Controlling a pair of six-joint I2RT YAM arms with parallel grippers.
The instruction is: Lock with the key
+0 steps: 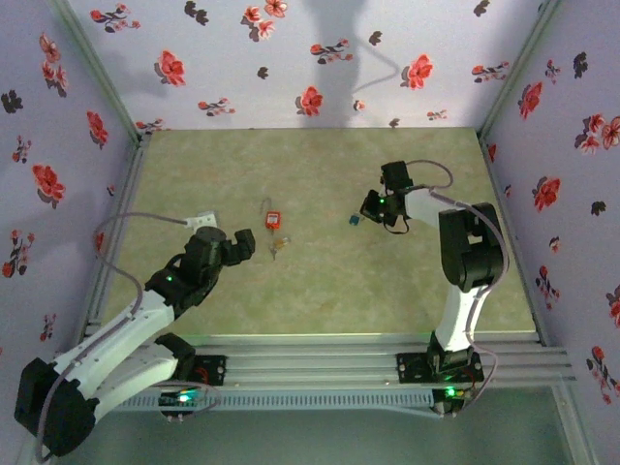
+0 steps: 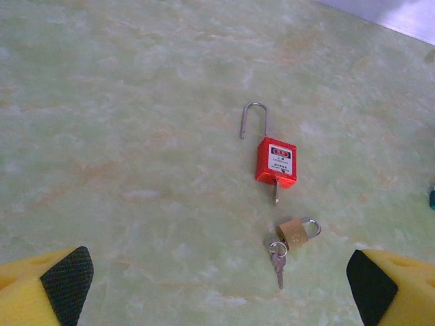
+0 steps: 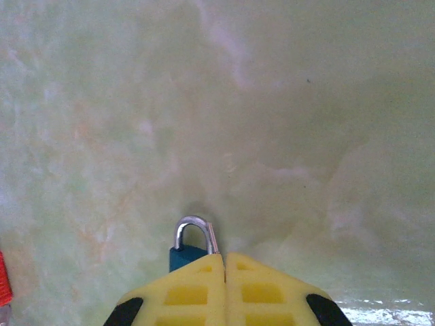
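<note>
Left gripper [image 2: 217, 277] stands spread wide with nothing between its black-tipped yellow fingers [image 2: 66, 280], well above the table [image 2: 102, 102] and looking straight out at the locks. Nearest to it, on the gripper's side of the red padlock [image 2: 276, 161] and a shade to the right, lies a small brass padlock [image 2: 297, 232], shackle closed and pointing right, with a ring of keys [image 2: 276, 255] at its left end; whether a key sits in its keyway is too small to tell. Just beyond is the red padlock, flat on its back, label up. Its long thin shackle is drawn out and hooks away from the gripper, while a slim metal stub — a key, I judge — sticks out of its bottom toward the brass one. So its long axis runs nearly along the left gripper's line of approach, leaning a little left at the far end. Well to the right of the red padlock, the right gripper [image 3: 224, 266] has its jaws pressed together on nothing I can make out; a blue padlock [image 3: 187, 257] peeps out just past its tips. The left arm is the nearer to the red padlock — reaching it means going forward and slightly right.
</note>
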